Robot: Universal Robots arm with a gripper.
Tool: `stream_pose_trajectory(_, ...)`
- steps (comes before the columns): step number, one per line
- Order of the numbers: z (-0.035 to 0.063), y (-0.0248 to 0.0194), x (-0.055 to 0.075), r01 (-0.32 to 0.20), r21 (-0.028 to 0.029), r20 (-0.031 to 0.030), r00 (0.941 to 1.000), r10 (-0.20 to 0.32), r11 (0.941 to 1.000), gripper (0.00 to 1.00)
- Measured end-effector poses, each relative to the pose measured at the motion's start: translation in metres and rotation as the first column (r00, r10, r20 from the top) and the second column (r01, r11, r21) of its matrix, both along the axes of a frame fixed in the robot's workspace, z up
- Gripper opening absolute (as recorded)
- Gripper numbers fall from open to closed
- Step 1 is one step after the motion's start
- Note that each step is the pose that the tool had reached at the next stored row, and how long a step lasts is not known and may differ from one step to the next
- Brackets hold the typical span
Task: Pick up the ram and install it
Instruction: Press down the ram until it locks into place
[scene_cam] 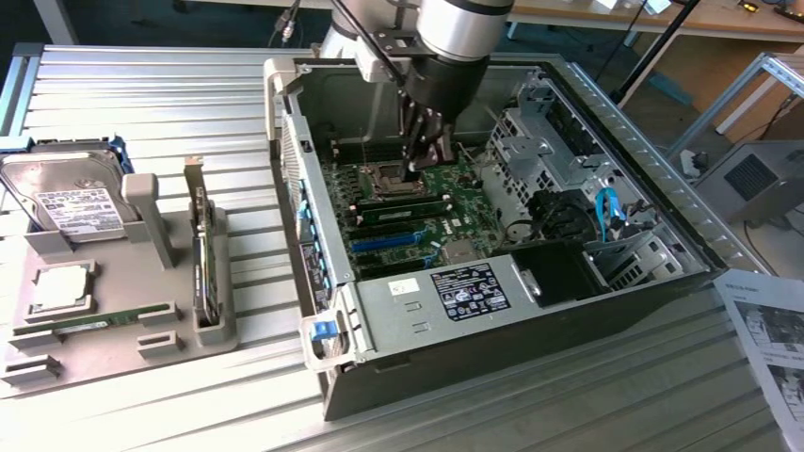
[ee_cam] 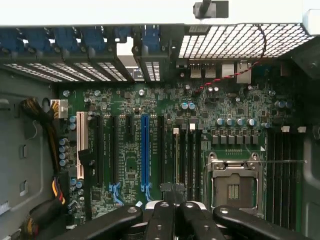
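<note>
where the grey tray (scene_cam: 120, 330) sits on the ribbed metal surface (scene_cam: 151, 104), to the exterior view's left of the open computer case (scene_cam: 477, 311), it carries a hard drive (scene_cam: 66, 200) at its far end, a square silver processor chip (scene_cam: 60, 287) nearer the front, and a dark expansion card (scene_cam: 201, 254) standing on edge along the side closest to the case. a thin green stick lies flat in a slot near the tray's front edge (scene_cam: 94, 323); it looks like the ram, though little of it shows.

moving across to the case, the motherboard (scene_cam: 402, 212) lies flat on the case floor, with a green stick already seated in a slot (scene_cam: 409, 207) just in front of the empty processor socket (scene_cam: 387, 176). the arm (scene_cam: 458, 38) reaches down into the case from above, and the claw (scene_cam: 419, 155) hangs over the board right beside that socket. its fingers (scene_cam: 427, 141) are pressed together with nothing visible between them.

from the wrist view, the closed fingertips (ee_cam: 172, 187) hover just above the upright slots next to the socket (ee_cam: 234, 187), with the blue slot (ee_cam: 145, 150) and white slot (ee_cam: 79, 145) further off on the board.

to the exterior view's right of the case, printed paper sheets (scene_cam: 766, 339) lie on the surface.
</note>
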State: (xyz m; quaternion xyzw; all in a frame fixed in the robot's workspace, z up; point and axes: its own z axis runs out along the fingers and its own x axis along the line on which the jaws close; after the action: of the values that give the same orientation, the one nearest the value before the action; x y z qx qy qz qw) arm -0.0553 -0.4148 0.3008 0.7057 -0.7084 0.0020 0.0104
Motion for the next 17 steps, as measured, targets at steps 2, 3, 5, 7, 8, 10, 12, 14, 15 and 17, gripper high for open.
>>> stream_pose_trajectory(2, 0.0000, 0.0000, 0.0022, 0.000, 0.0001, 0.0000, 1.0000, 0.000, 1.0000, 0.11)
stream_pose_trajectory(3, 0.0000, 0.0000, 0.0034, 0.000, 0.0001, 0.0000, 1.0000, 0.000, 1.0000, 0.11)
stream_pose_trajectory(5, 0.0000, 0.0000, 0.0048, 0.000, 0.0000, 0.0000, 1.0000, 0.000, 1.0000, 0.11)
stream_pose_trajectory(7, 0.0000, 0.0000, 0.0048, 0.000, 0.0001, 0.0000, 1.0000, 0.000, 1.0000, 0.11)
stream_pose_trajectory(8, 0.0000, 0.0000, 0.0049, 0.000, 0.0000, 0.0000, 1.0000, 0.000, 1.0000, 0.11)
stream_pose_trajectory(10, 0.0004, 0.0001, 0.0049, 0.000, -0.0001, -0.0001, 1.0000, 0.000, 1.0000, 0.11)
stream_pose_trajectory(12, 0.0016, 0.0001, 0.0049, 0.000, -0.0006, 0.0000, 1.0000, 0.000, 1.0000, 0.11)
stream_pose_trajectory(14, 0.0031, 0.0001, 0.0049, 0.000, -0.0007, 0.0000, 1.0000, 0.000, 1.0000, 0.11)
stream_pose_trajectory(15, 0.0040, 0.0001, 0.0049, 0.000, -0.0008, 0.0000, 1.0000, 0.000, 1.0000, 0.11)
stream_pose_trajectory(17, 0.0065, 0.0001, 0.0049, 0.000, -0.0010, 0.0000, 1.0000, 0.000, 1.0000, 0.11)
